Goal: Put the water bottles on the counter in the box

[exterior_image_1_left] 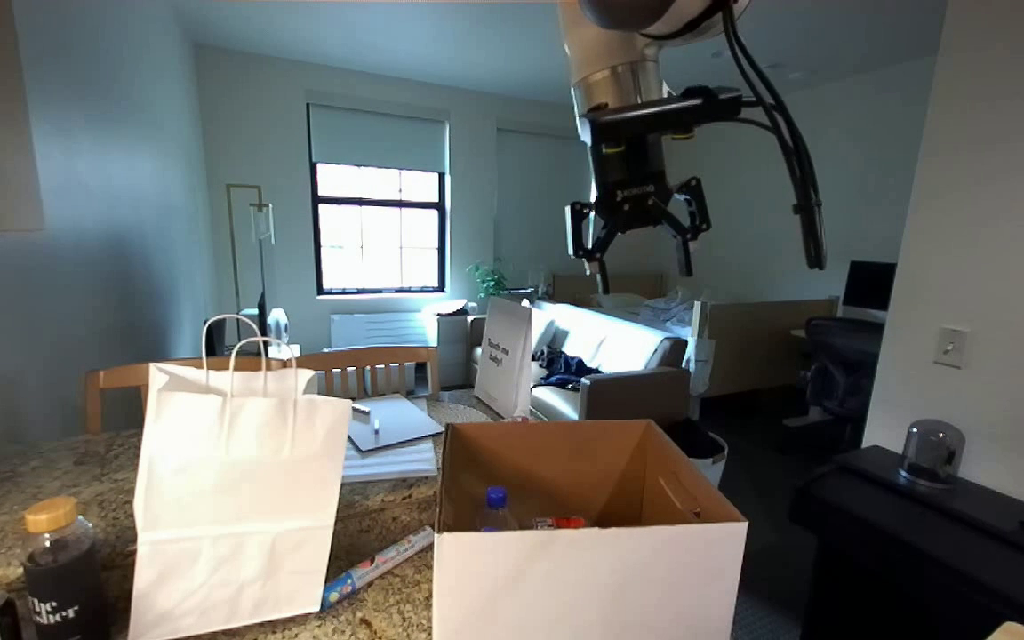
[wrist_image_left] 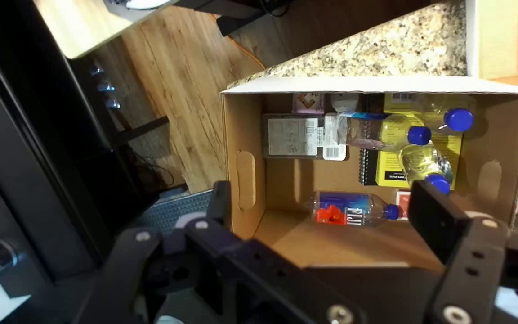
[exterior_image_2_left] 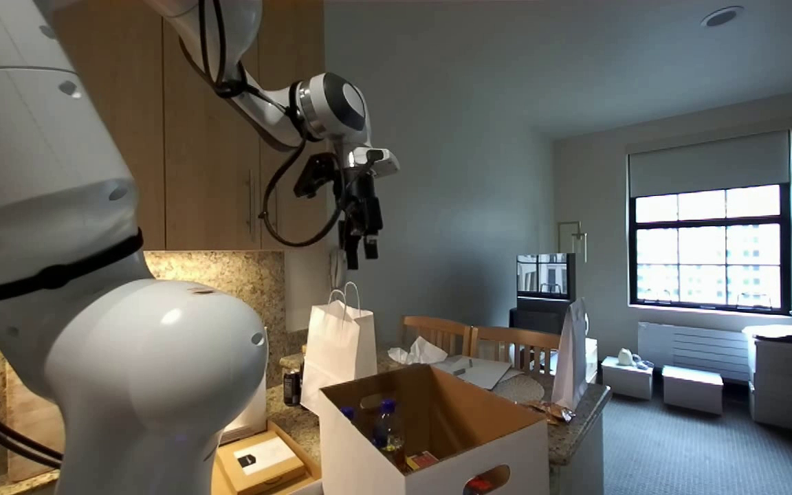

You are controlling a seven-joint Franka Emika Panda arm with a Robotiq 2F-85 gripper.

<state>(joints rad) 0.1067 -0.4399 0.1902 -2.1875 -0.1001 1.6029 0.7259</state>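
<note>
My gripper (exterior_image_1_left: 644,271) hangs high, its fingers spread wide with nothing between them; in an exterior view the gripper (exterior_image_2_left: 361,256) appears above the paper bag. Looking down in the wrist view, the gripper (wrist_image_left: 326,209) frames part of the box (wrist_image_left: 376,84), which stands on the speckled counter (wrist_image_left: 403,49). Several clear water bottles with blue caps are inside: a labelled bottle (wrist_image_left: 349,208) lies on its side, a second bottle (wrist_image_left: 382,130) lies over a yellow book, and others crowd the same end. Both exterior views show the box (exterior_image_1_left: 588,587) with bottle caps visible within.
A white paper bag (exterior_image_1_left: 236,507) stands beside the box, with a patterned tube (exterior_image_1_left: 379,566) between them. A dark-sleeved bottle with a tan cap (exterior_image_1_left: 59,569) sits left of the bag. Another printed bag (exterior_image_1_left: 503,356) is farther back. A small cardboard tray (exterior_image_2_left: 269,457) lies near the arm's base.
</note>
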